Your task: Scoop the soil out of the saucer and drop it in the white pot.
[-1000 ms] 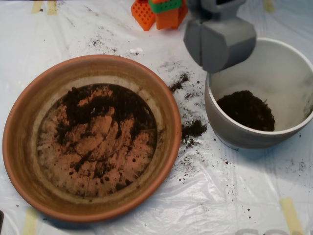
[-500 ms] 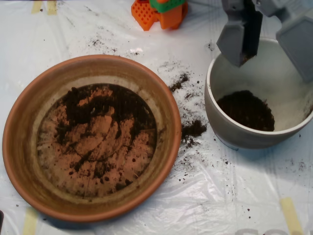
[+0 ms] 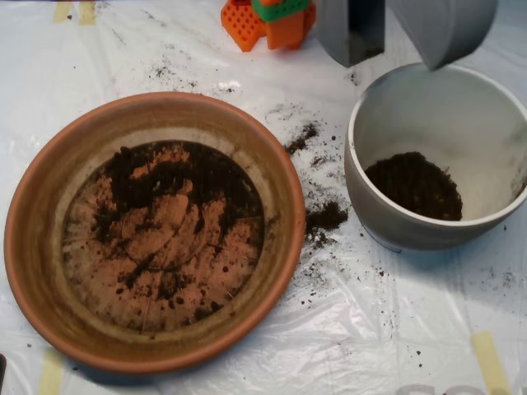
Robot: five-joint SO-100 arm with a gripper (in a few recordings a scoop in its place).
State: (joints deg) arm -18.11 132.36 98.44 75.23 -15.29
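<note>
Worktop point(image 3: 247, 362) under wrinkled clear plastic sheet. Saucer point(image 3: 33, 247) left of white pot point(image 3: 395, 226), thin soil point(image 3: 189, 177) smeared on its bottom. Spilled crumbs point(image 3: 327, 216) between them. Pot holds a dark heap. Pincer point(image 3: 403, 29) above pot's rim, halves apart.

Grey scoop point(image 3: 403, 37), upper right: both halves cut off by top edge, arm above unseen. Orange-and-green block point(image 3: 272, 20), top centre: upper part cropped. White pot point(image 3: 366, 193): right rim clipped at frame edge. Dark object point(image 3: 2, 370), lower left corner: unidentifiable sliver.
</note>
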